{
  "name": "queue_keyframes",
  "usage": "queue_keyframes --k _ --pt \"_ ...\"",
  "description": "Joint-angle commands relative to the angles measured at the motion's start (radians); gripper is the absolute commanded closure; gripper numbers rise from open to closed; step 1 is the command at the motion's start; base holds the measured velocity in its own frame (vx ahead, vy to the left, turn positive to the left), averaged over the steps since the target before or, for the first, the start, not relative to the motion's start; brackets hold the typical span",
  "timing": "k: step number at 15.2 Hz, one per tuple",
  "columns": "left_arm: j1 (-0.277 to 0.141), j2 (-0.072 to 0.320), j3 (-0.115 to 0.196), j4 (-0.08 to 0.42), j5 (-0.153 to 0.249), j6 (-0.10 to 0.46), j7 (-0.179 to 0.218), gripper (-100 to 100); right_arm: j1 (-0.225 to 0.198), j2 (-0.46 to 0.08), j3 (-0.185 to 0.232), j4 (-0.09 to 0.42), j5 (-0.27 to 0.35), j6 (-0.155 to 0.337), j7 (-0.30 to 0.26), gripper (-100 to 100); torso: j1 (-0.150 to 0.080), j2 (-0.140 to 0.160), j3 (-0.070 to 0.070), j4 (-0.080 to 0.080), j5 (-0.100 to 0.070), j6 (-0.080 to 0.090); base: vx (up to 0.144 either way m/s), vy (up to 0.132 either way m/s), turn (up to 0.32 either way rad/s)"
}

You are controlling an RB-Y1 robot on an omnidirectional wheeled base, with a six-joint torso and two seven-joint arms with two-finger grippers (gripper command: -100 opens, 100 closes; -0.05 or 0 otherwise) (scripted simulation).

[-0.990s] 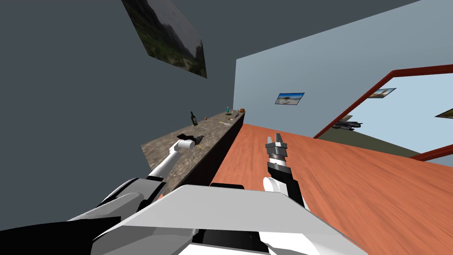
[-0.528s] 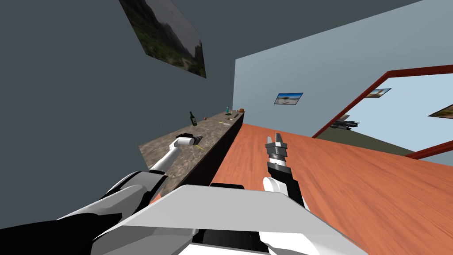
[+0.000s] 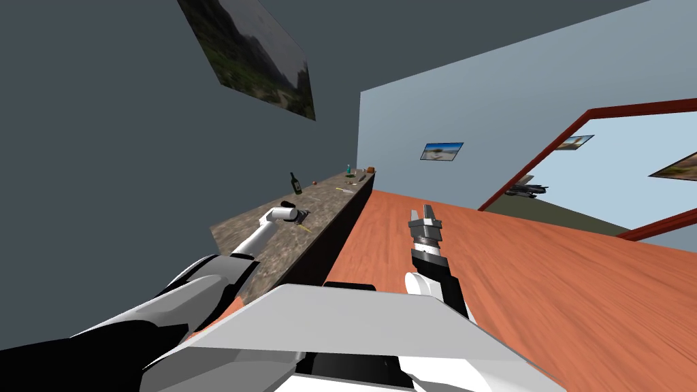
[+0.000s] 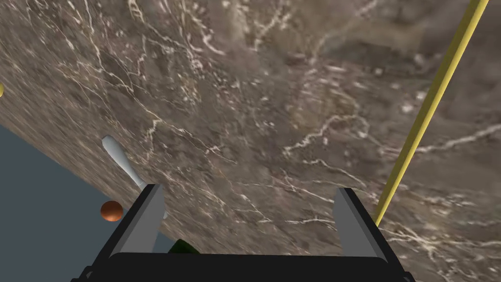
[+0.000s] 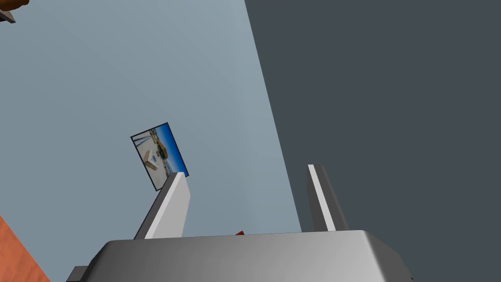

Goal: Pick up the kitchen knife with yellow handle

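The long brown marbled stone counter (image 3: 325,197) runs along the dark grey wall, and its far end carries several small things too tiny to name. My left arm reaches out low over the counter's near half, forearm level and wrist bent so that the left gripper (image 3: 304,218) faces down at the stone. In the left wrist view its two blade fingers (image 4: 147,220) stand spread wide, with bare marbled surface between them and nothing pinched. The right gripper (image 3: 425,216) is held up off the counter's front edge, over the orange wood floor (image 3: 544,286), pointing forward with its fingers (image 5: 171,210) likewise parted and empty.

The kitchen knife with yellow handle (image 4: 430,103) lies farther along the counter; a thin yellow strip lies just outside one left finger, not between the two. Its far end is cut off by the frame.

A dark green glass bottle (image 3: 295,184) stands upright farther along the counter, by the wall. A pale grey spoon-like utensil (image 4: 120,159) lies near the counter's wall-side edge, its stem hidden behind the other finger. A small orange-brown ball (image 4: 111,210) sits just beside that.
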Motion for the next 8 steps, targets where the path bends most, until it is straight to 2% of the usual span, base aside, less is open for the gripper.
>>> queue_keyframes --k 1,3,4,6,7,8 --pt "-0.033 0.015 -0.001 0.044 0.024 0.050 -0.014 -100 0.000 0.000 0.000 0.000 0.000 0.000 0.000 0 0.000 0.000 0.000 0.000 0.000 0.000 0.008 0.002 -0.017" --pt "-0.033 0.015 -0.001 0.044 0.024 0.075 -0.014 -100 0.000 0.000 0.000 0.000 0.000 0.000 0.000 0 0.001 0.000 0.000 0.000 0.000 0.000 0.008 0.003 -0.016" --pt "-0.065 0.027 -0.002 0.087 0.046 0.106 -0.028 -100 0.000 0.000 0.000 0.000 0.000 0.000 0.000 0 0.001 0.000 0.000 0.000 0.000 0.000 0.009 0.006 -0.017" --pt "-0.065 0.027 -0.002 0.087 0.046 0.132 -0.028 -100 0.000 0.000 0.000 0.000 0.000 0.000 0.000 0 0.001 0.000 0.000 0.000 0.000 0.000 0.010 0.006 -0.019" --pt "-0.095 0.039 -0.003 0.127 0.067 0.162 -0.041 -100 0.000 0.000 0.000 0.000 0.000 0.000 0.000 0 0.001 0.000 0.000 0.000 0.000 0.000 0.011 0.004 -0.018" --pt "-0.095 0.039 -0.003 0.127 0.067 0.183 -0.041 -100 0.000 0.000 0.000 0.000 0.000 0.000 0.000 0 0.001 0.000 0.000 0.000 0.000 0.000 0.012 0.005 -0.023"
